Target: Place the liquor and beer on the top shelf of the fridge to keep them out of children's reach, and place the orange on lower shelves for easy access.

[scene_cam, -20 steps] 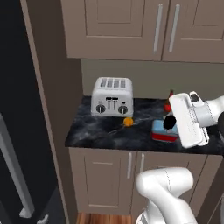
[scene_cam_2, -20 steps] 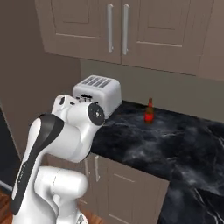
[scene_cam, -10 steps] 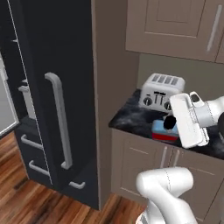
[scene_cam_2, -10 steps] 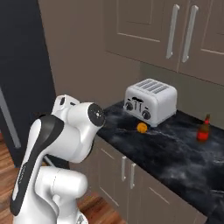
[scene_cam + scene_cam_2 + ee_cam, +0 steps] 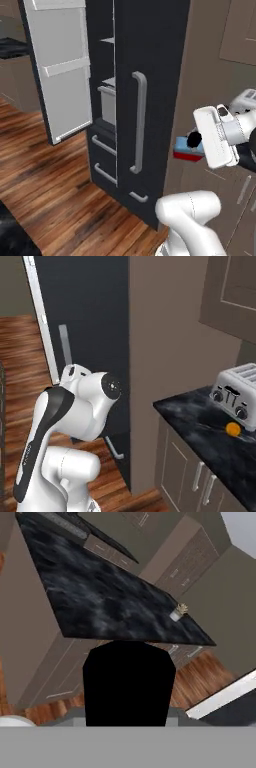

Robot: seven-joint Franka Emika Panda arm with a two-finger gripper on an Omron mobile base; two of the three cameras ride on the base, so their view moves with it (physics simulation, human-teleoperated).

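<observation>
The liquor (image 5: pixel 187 150), red with pale-blue ends, hangs in the air at the right of the left base view, with my gripper (image 5: pixel 193 141) shut on it. In the hand view its black cap (image 5: pixel 129 682) rises close in front of the camera and hides the fingertips. The charcoal fridge (image 5: pixel 150 75) stands just left of the bottle, its left door (image 5: pixel 60 70) swung open. Pale-grey shelf edges (image 5: pixel 108 41) show in the gap, with a grey-railed lower shelf (image 5: pixel 107 102) beneath. The orange (image 5: pixel 232 429) lies on the black counter in front of the toaster. The beer is out of view.
A brown panel (image 5: pixel 170 336) separates the fridge (image 5: pixel 85 301) from the black marble counter (image 5: pixel 200 421). A silver toaster (image 5: pixel 237 391) stands at the counter's back. Wooden floor (image 5: pixel 55 185) stretches in front of the fridge. White door bins line the open door.
The whole picture has shifted from the counter to the fridge, so the base has moved. The liquor stays in the shut gripper. The fridge's open door has come into view.
</observation>
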